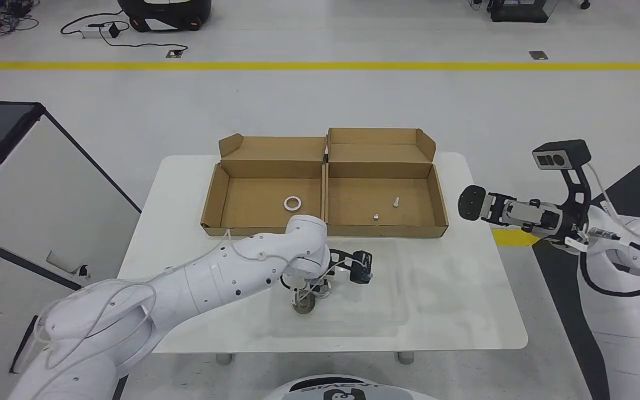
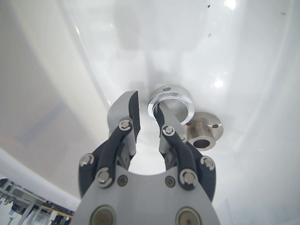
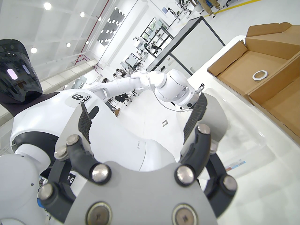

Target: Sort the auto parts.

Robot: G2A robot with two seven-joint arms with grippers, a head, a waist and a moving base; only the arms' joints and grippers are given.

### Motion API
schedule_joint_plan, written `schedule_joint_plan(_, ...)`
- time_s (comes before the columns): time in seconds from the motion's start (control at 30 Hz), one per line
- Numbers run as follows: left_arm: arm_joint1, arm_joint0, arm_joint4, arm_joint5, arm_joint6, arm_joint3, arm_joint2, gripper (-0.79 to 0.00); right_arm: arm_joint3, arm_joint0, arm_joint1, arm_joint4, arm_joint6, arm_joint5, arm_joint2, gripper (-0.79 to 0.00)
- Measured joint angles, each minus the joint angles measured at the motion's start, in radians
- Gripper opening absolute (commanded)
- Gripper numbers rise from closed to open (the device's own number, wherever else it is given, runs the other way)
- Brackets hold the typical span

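Well, the table (image 1: 470,300) holds a two-bay cardboard box (image 1: 325,185). Right of the box hangs the right gripper (image 3: 140,113), jaws spread on air. In front of the box, in a clear tray (image 1: 385,290), the left gripper (image 2: 145,108), jaws apart, straddles the wall of a shiny silver collar (image 2: 167,92), with a bronze-toned flanged hub (image 2: 204,132) just beside.

Silver collar (image 2: 174,93), seemingly bronze flange (image 2: 204,127)

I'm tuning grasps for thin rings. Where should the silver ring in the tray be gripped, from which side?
I'd pinch the wall of the silver ring from above: one finger in its upturned bore, one outside, on the side away from the brass flanged hub beside it. The left pincer straddles it so.
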Motion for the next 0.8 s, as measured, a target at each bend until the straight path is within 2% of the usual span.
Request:
schedule_joint_plan(0.47, -0.003, 0.009, 0.0, -0.007, 0.007, 0.012, 0.0, -0.579, 0.0, 0.0, 0.0, 0.0, 0.0, 0.0, 0.0, 0.0)
schedule_joint_plan(0.53, -0.003, 0.009, -0.001, -0.006, 0.006, 0.015, 0.0, -0.634, 0.0, 0.0, 0.0, 0.0, 0.0, 0.0, 0.0, 0.0)
schedule_joint_plan(0.57, -0.004, 0.008, -0.001, -0.005, 0.005, 0.016, 0.0, -0.776, 0.0, 0.0, 0.0, 0.0, 0.0, 0.0, 0.0, 0.0)
schedule_joint_plan(0.8, -0.005, -0.012, -0.026, 0.013, -0.014, 0.013, 0.0, -0.785, 0.0, 0.0, 0.0, 0.0, 0.0, 0.0, 0.0, 0.0)
